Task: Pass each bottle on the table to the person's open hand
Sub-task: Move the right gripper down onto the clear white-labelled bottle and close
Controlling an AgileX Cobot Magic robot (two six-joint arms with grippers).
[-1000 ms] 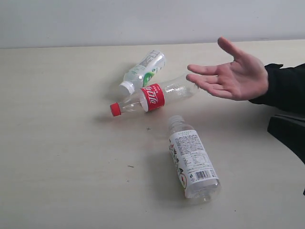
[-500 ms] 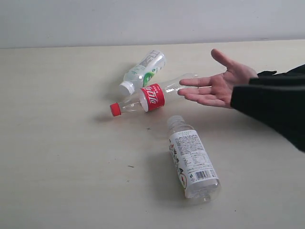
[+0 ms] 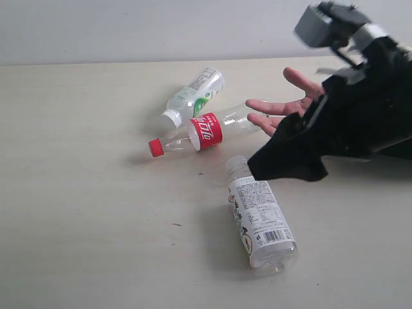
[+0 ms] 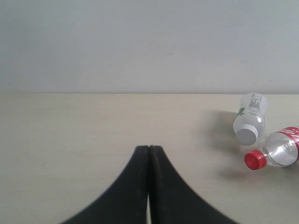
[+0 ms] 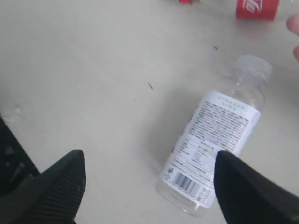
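Note:
Three bottles lie on the table (image 3: 84, 206). One has a green-white label and white cap (image 3: 193, 95) (image 4: 251, 117), one a red label and red cap (image 3: 205, 131) (image 4: 276, 153), and the nearest carries a white label with a barcode (image 3: 261, 217) (image 5: 216, 142). The person's open hand (image 3: 288, 106) is held palm up by the red-labelled bottle, partly hidden behind my right arm. My right gripper (image 3: 273, 161) (image 5: 149, 161) hangs open above the neck end of the white-labelled bottle, holding nothing. My left gripper (image 4: 148, 148) is shut and empty, well apart from the bottles.
A pale wall (image 3: 129, 26) stands behind the table's far edge. My right arm with its grey wrist camera (image 3: 317, 26) crosses the upper right of the exterior view, over the person's forearm. A few dark specks (image 3: 176, 224) mark the tabletop.
My right arm has swung in from the right, over the person's forearm, to above the white-labelled bottle. The hand shifted a little left. The bottles have not moved.

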